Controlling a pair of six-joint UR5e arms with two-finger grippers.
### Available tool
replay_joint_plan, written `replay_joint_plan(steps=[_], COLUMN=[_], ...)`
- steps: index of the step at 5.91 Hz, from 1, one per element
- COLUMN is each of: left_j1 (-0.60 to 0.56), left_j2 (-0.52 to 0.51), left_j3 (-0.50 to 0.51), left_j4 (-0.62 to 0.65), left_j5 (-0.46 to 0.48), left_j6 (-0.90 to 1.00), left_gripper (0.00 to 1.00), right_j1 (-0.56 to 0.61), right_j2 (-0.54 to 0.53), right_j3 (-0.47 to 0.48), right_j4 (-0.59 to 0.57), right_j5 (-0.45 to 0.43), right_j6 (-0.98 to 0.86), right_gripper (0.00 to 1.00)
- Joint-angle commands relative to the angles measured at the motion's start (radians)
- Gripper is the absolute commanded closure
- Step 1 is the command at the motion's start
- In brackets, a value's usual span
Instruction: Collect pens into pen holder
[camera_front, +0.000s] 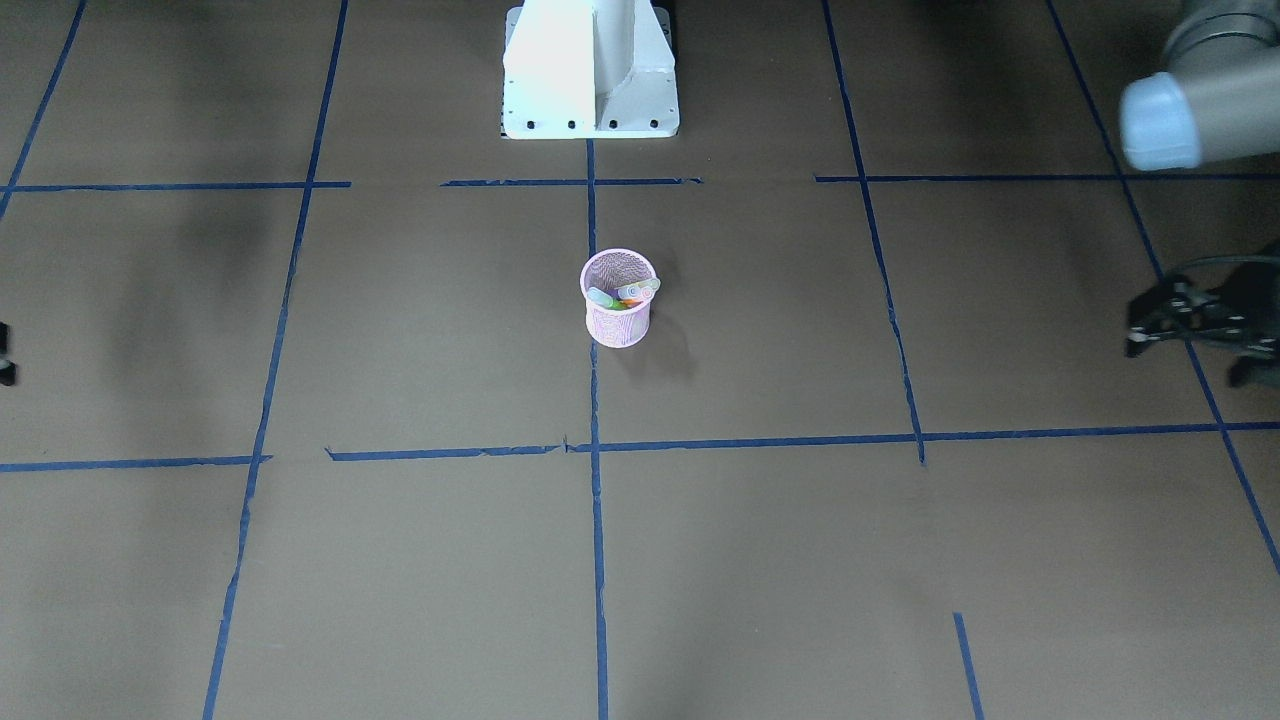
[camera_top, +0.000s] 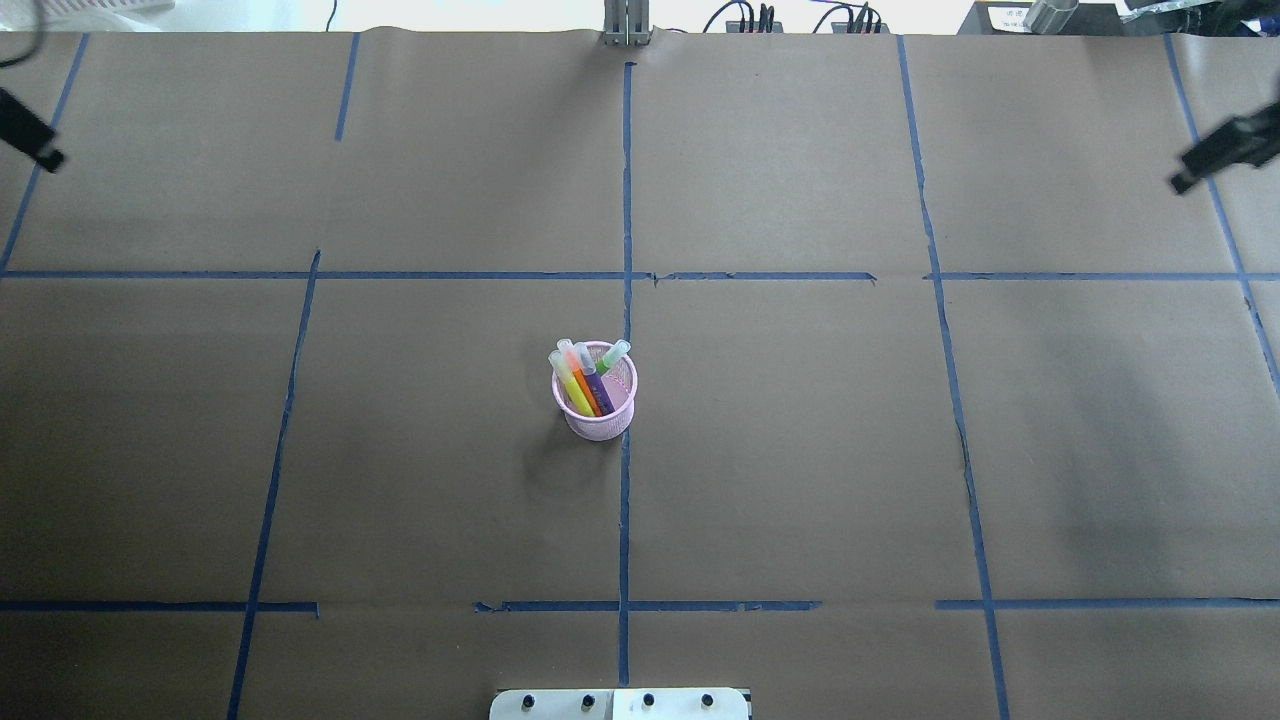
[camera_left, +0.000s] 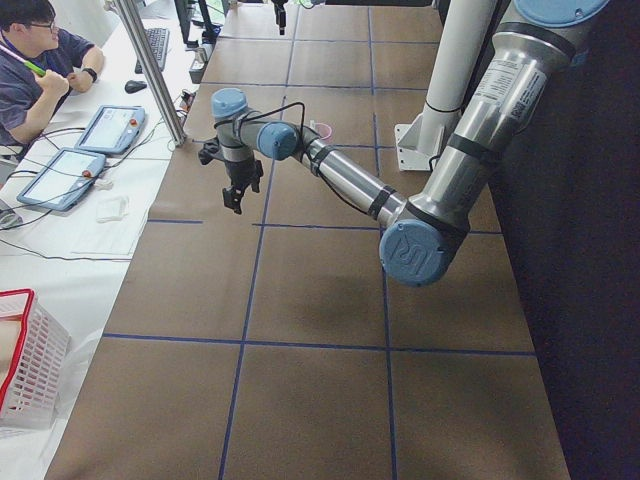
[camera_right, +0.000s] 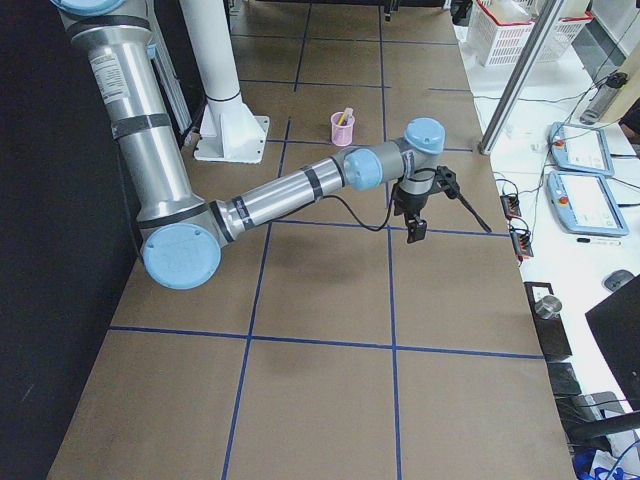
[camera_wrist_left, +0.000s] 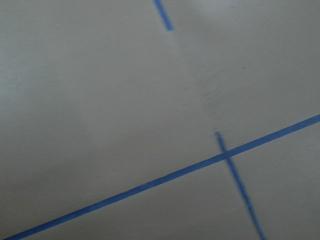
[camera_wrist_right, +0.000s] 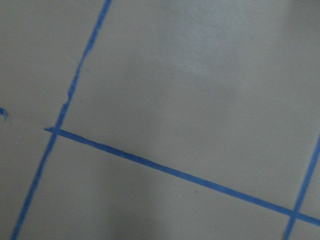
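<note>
The pink wire-mesh pen holder (camera_top: 598, 418) stands upright near the table's middle, on the centre tape line. It also shows in the front view (camera_front: 617, 322). The pens (camera_top: 585, 385) stand inside it, pale cap ends up, leaning on the rim; orange, purple and green shafts show. My left gripper (camera_front: 1187, 362) hovers far off at the table's left end, its fingers apart and empty. My right gripper (camera_top: 1185, 182) hovers at the far right end, away from the holder; it is open. Both wrist views show only bare table.
Brown paper with a grid of blue tape lines (camera_top: 625, 520) covers the table. The robot's white base (camera_front: 590, 70) stands behind the holder. A person sits at a side desk with tablets (camera_left: 60, 170). A white basket (camera_left: 30, 360) stands off the table.
</note>
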Motion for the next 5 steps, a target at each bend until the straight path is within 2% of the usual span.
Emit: replay_joint_plan(steps=[1, 2, 3, 5], left_j1=[-0.175, -0.198, -0.199, -0.203], left_j2=[0.129, 0.237, 0.298, 0.331], left_j3=[0.011, -0.003, -0.002, 0.029], left_j4=[0.0, -0.015, -0.045, -0.081], left_j5=[-0.02, -0.035, -0.04, -0.039], left_j6=[0.154, 0.157, 0.156, 0.125], left_gripper=[0.0, 0.0, 0.0, 0.0], right_j1=[0.199, 0.236, 0.239, 0.233], right_j2=[-0.219, -0.318, -0.32, -0.322], right_j3=[0.029, 0.043, 0.055, 0.055], right_j4=[0.005, 0.007, 0.006, 0.006], right_j5=[0.043, 0.038, 0.032, 0.043], right_j6=[-0.228, -0.23, -0.182, -0.129], right_gripper=[0.0, 0.0, 0.0, 0.0])
